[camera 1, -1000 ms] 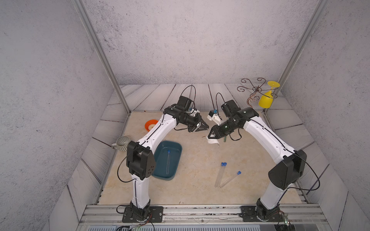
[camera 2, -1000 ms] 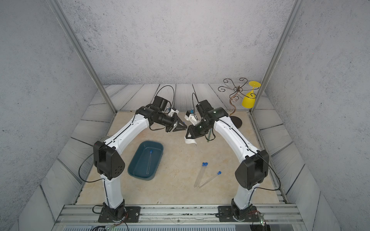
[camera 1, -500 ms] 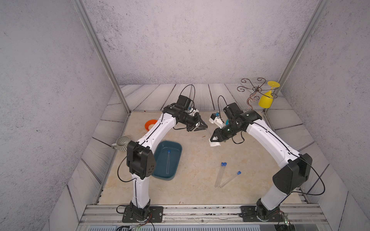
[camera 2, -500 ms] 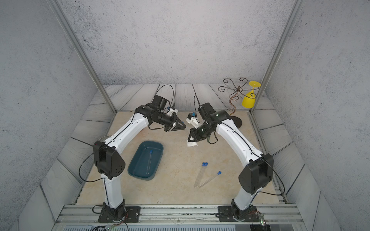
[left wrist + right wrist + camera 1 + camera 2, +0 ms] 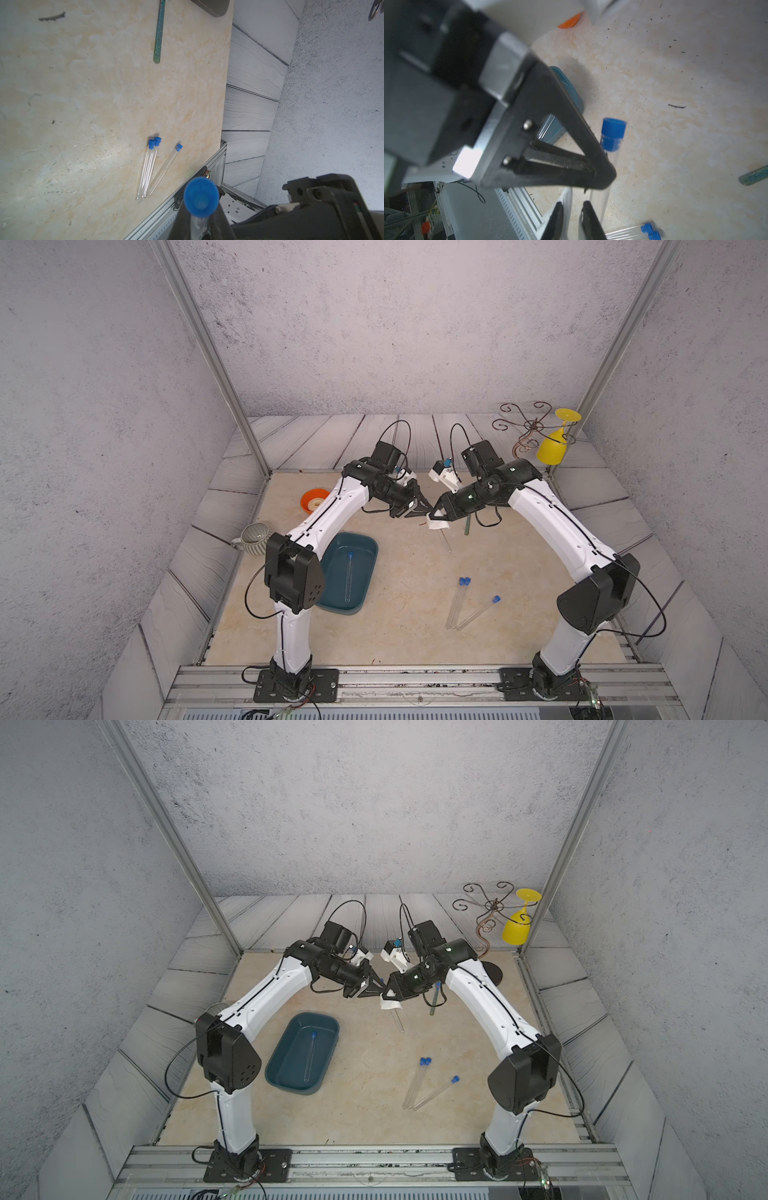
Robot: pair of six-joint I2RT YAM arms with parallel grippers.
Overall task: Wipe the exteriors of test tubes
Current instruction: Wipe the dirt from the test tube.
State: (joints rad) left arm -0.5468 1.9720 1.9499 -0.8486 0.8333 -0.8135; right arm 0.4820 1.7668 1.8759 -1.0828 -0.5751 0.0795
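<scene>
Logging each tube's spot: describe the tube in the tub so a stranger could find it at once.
On the beige table, just beside the left arm's elbow, sits a teal tub. A clear tube with a blue cap lies along its floor. It is the only tube inside a container: three others lie on bare table and a held tube hangs mid-air.

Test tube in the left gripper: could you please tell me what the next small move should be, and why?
Probably the right gripper should draw its white wipe down along the test tube. The left gripper pinches the tube near its blue cap, the wipe sits right by that grip, and most of the glass hangs bare below.
</scene>
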